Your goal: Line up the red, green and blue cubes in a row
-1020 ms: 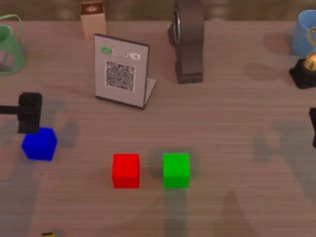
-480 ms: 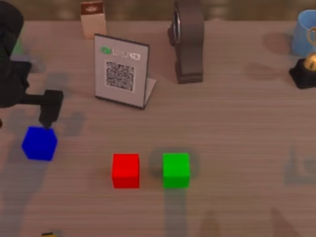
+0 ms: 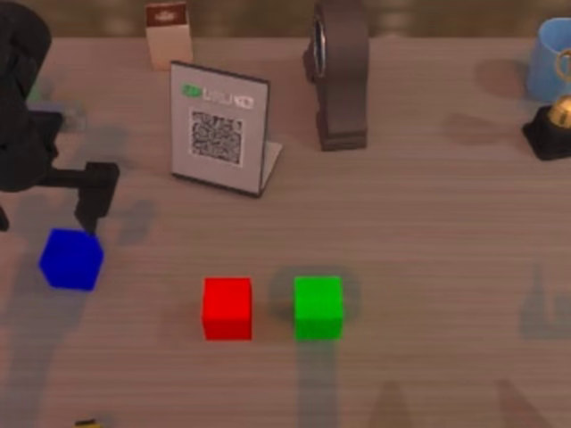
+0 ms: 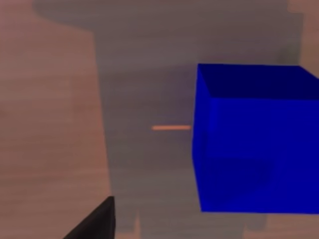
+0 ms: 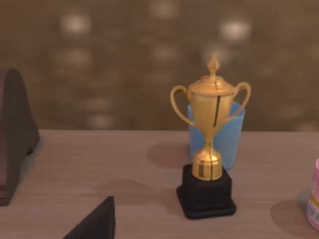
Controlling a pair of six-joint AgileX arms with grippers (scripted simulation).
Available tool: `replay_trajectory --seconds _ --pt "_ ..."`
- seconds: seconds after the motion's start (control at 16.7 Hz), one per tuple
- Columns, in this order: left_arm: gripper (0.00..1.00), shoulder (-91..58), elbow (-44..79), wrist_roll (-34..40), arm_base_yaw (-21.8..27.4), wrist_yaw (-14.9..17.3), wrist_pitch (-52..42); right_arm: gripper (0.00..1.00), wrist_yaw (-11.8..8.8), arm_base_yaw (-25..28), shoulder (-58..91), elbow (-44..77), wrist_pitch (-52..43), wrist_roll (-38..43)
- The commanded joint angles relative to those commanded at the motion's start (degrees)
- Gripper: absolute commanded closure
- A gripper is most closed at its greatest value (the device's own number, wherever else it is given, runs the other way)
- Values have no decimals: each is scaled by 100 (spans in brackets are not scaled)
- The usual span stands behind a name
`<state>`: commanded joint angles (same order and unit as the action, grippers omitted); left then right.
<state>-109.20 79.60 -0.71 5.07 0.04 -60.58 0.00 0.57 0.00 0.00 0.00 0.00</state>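
Starting at the far left of the table, the left gripper [image 3: 92, 201] sits just above the blue cube [image 3: 71, 259], a little toward the back of it, and honestly I can't tell how wide its jaws are, since only one dark finger [image 4: 94, 224] pokes into the left wrist view and the overhead shot just shows a black lump. It doesn't look like it's holding anything; in the wrist view the blue cube [image 4: 254, 139] sits flat on the wood, off to one side of that finger with bare table between them. Moving right, there's one red cube [image 3: 227, 308] and, just beside it with a small gap, one green cube [image 3: 318, 307], both squared up on the same line near the middle front. The blue one is well apart from them, turned a bit and slightly farther back. So that's three cubes total, one of each colour. Behind them: one tan box [image 3: 168, 33], one QR sign stand [image 3: 220, 127], one dark clock-shaped thing [image 3: 340, 76]. At the far right there's one blue cup [image 3: 551, 58] and one gold trophy [image 5: 209, 134] on a black base. The right arm isn't visible from above; its wrist camera just looks at the trophy.
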Motion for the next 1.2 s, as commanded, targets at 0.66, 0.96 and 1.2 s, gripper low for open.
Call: replay_trajectory --seconds 0.66,0.96,1.2 --pt "0 -679 -971 -20 19 5 1671 0 0 0 0 0 0 0" --pt "8 -687 -982 -21 19 5 1686 0 0 0 0 0 0 0" --pt "38 -687 -982 -21 19 5 1686 0 0 0 0 0 0 0"
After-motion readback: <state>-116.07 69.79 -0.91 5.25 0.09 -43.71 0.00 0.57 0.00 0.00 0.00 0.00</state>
